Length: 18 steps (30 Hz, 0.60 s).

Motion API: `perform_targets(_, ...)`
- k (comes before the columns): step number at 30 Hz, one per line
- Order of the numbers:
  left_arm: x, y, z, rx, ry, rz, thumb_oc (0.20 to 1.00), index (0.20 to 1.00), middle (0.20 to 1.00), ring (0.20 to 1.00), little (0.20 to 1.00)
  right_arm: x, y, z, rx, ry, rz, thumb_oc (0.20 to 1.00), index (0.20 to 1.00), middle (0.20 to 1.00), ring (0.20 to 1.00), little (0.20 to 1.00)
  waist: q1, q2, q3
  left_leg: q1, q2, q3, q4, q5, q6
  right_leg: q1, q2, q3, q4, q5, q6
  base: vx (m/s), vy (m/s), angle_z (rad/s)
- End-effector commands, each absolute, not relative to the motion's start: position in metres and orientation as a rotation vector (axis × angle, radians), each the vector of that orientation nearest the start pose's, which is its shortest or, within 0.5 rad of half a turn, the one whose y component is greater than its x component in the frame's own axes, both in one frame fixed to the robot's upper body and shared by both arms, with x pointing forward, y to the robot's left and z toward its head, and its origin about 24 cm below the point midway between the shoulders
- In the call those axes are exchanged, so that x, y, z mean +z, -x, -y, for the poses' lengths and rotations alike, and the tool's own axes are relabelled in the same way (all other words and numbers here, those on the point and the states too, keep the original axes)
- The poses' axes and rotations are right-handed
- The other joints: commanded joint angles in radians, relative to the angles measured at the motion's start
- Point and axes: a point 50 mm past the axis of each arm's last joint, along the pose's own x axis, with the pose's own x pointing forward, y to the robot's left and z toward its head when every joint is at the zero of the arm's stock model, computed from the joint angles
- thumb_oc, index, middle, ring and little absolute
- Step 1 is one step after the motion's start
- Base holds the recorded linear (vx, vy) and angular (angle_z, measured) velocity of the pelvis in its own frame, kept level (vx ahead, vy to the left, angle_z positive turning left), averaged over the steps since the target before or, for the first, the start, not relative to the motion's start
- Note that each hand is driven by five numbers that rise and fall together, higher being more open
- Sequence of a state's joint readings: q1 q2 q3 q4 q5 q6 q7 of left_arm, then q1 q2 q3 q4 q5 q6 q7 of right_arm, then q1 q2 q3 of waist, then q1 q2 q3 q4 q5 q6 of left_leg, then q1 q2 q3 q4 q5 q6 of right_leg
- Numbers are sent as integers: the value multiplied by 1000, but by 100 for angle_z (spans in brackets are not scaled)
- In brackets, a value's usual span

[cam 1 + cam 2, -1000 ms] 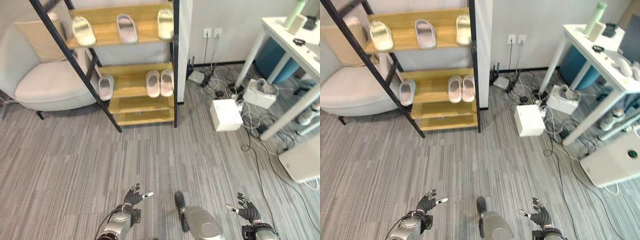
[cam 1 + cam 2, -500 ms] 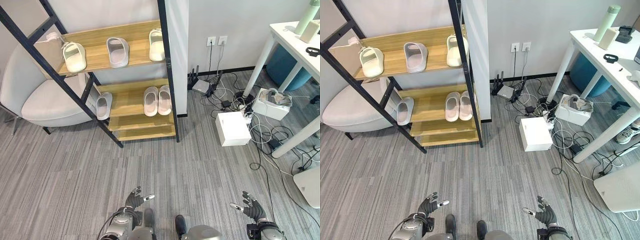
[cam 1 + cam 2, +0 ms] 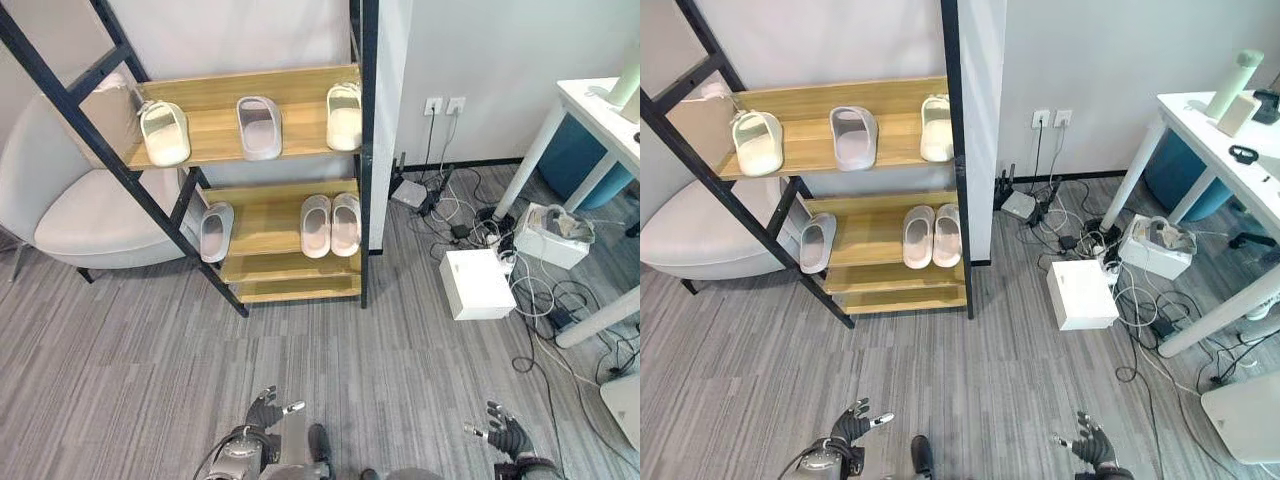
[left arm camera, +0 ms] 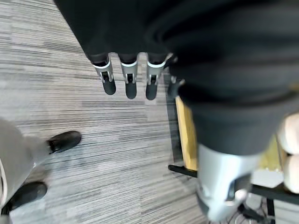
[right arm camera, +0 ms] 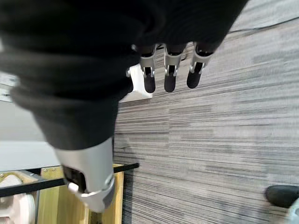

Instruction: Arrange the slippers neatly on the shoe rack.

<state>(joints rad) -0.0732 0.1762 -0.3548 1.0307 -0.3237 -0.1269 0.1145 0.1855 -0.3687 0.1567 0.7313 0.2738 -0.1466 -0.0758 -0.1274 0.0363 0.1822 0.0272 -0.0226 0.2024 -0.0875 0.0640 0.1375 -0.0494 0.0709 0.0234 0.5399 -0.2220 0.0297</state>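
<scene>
Grey striped carpet floor point(image 3: 150, 350), white wall behind. Wooden shoe rack point(image 3: 290, 215) with black frame sits upper centre of frame. Top shelf: three slippers point(image 3: 260, 127) spaced apart. Middle shelf: white pair point(image 3: 332, 224) side by side, one grey slipper point(image 3: 215, 231) at the shelf's left edge, beside the frame's diagonal bar. Pale armchair point(image 3: 90, 210) at left, cut off by frame edge. White box point(image 3: 477, 284) and tangled cables right of rack; white table point(image 3: 600, 130) at right edge, cropped. Left hand point(image 3: 265, 412) and right hand point(image 3: 505, 436) low in frame, fingers spread, holding nothing.
</scene>
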Motion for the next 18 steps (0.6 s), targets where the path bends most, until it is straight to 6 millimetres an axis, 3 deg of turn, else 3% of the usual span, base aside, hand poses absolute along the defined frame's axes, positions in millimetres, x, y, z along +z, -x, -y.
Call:
perform_targets(1,-118,-192,-178,18,-116,-722,1000,1000,1000,1000,1000,-99,-148,254,-172,172,-660,1000,1000,1000,1000,1000,1,-32,35,6,21,-27,0,-17,-129,38,-176,107,-188,235,78,207,114,6)
perform_targets(2,-118,-193,-179,20,-113,-719,1000,1000,1000,1000,1000,-100,-147,254,-175,166,-666,1000,1000,1000,1000,1000,-6,-30,44,22,18,-36,0,-28,-129,12,-151,99,-187,194,75,212,83,16)
perform_targets(4,-117,-195,-184,32,-118,-716,1000,1000,1000,1000,1000,-100,-150,253,-176,158,-657,1000,1000,1000,1000,1000,-13,-27,62,47,15,-37,0,-46,-132,-59,-105,47,-248,174,69,248,16,15)
perform_targets(5,-116,-198,-185,28,-132,-716,1000,1000,1000,1000,1000,-101,-148,252,-182,143,-656,1000,1000,1000,1000,1000,-36,-41,82,92,-4,-60,0,-65,-137,-108,-47,10,-335,190,69,218,-21,26)
perform_targets(6,-116,-198,-185,29,-132,-716,1000,1000,1000,1000,1000,-101,-148,252,-182,143,-656,1000,1000,1000,1000,1000,-37,-41,82,91,-3,-61,0,-65,-137,-106,-46,9,-339,193,68,273,-34,22)
perform_targets(8,-113,-206,-182,10,-145,-703,1000,1000,1000,1000,1000,-102,-140,255,-193,143,-668,1000,1000,1000,1000,1000,-73,-58,82,135,-32,-100,0,-92,-145,-144,-17,-53,-446,231,68,294,-52,31)
perform_targets(9,-113,-206,-182,10,-145,-703,1000,1000,1000,1000,1000,-101,-140,255,-193,144,-668,1000,1000,1000,1000,1000,-76,-57,84,137,-31,-104,0,-92,-145,-140,-17,-56,-448,231,68,340,-84,80)
perform_targets(11,-115,-206,-178,-25,-163,-711,1000,1000,1000,1000,1000,-107,-124,261,-221,129,-712,1000,1000,1000,1000,1000,-107,-61,69,169,-38,-144,17,-118,-154,-104,-1,1,-464,229,42,301,-126,93)
perform_targets(14,-118,-201,-174,-31,-156,-729,1000,1000,1000,1000,1000,-109,-117,267,-242,135,-738,1000,1000,1000,1000,1000,-107,-56,49,170,-32,-147,81,-146,-164,-57,-6,2,-480,225,18,188,-82,86)
perform_targets(17,-118,-199,-170,-26,-120,-729,1000,1000,1000,1000,1000,-104,-117,278,-250,155,-729,1000,1000,1000,1000,1000,-87,-48,47,134,-27,-142,255,-99,-215,30,-15,7,-502,207,-11,248,-99,13)
perform_targets(18,-118,-200,-170,-26,-120,-729,1000,1000,1000,1000,1000,-104,-117,278,-250,155,-728,1000,1000,1000,1000,1000,-87,-49,48,134,-26,-142,256,-100,-215,31,-15,7,-503,207,-11,164,-58,7)
